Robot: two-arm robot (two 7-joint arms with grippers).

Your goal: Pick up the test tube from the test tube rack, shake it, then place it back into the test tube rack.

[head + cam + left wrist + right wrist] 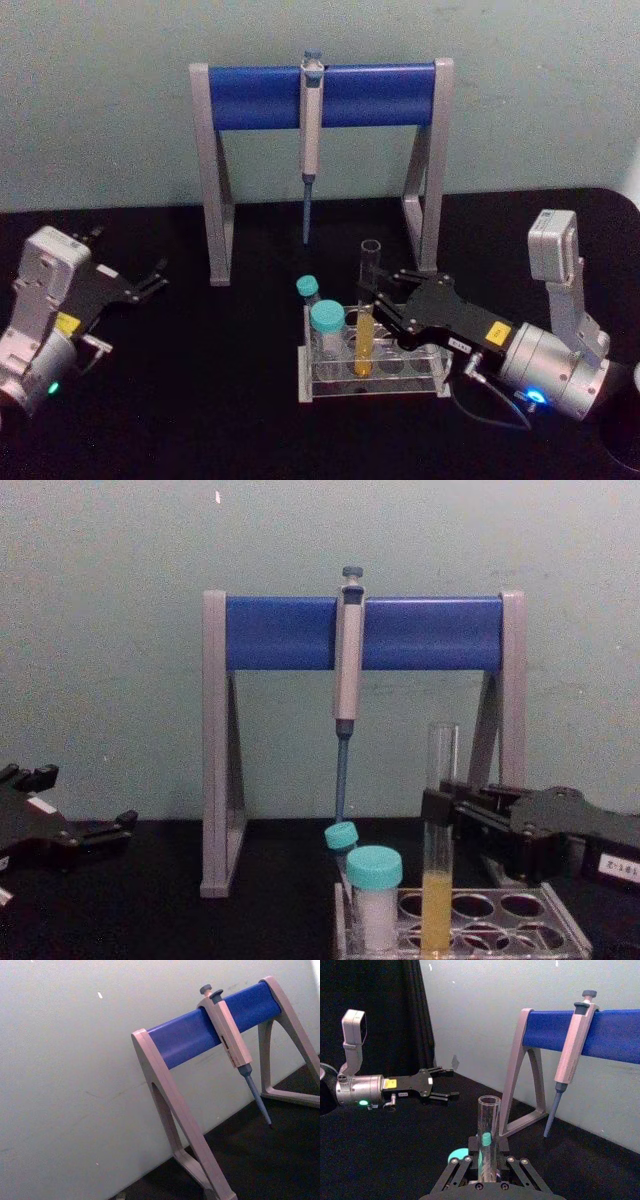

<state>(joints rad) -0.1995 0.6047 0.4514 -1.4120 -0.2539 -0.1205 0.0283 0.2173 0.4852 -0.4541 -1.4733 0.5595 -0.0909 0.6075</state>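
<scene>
Your right gripper (pixel 378 308) sits at the test tube (pixel 367 310), at about 5 o'clock from table centre. Its fingers are on either side of the glass above the liquid line, and they're clamped on it. In the right wrist view the tube (pixel 488 1140) stands upright between the two black linkages, open mouth up.

The tube is in the test tube rack (pixel 372 375) — bottom end down in a hole, yellow-orange liquid in the lower part, upright in the chest view (pixel 440 840). The rack (pixel 470 925) is low, clear plastic, rows of round holes on top.

Same rack, at the tube's 9 o'clock: a wide teal-capped tube (pixel 327 330) with white content, and a smaller teal-capped tube (pixel 307 292) just behind it at 11 o'clock.

Your left gripper (pixel 150 283) is parked well apart, out at 9 o'clock on the black table (pixel 200 400), fingers spread and holding nothing. You also see it across the table in the right wrist view (pixel 445 1083).

Behind the rack at 12 o'clock: the grey-and-blue pipette stand (pixel 322 95) with a pipette (pixel 310 150) hanging from the bar, tip down — same pair in the left wrist view, stand (pixel 190 1035) and pipette (pixel 232 1042).
</scene>
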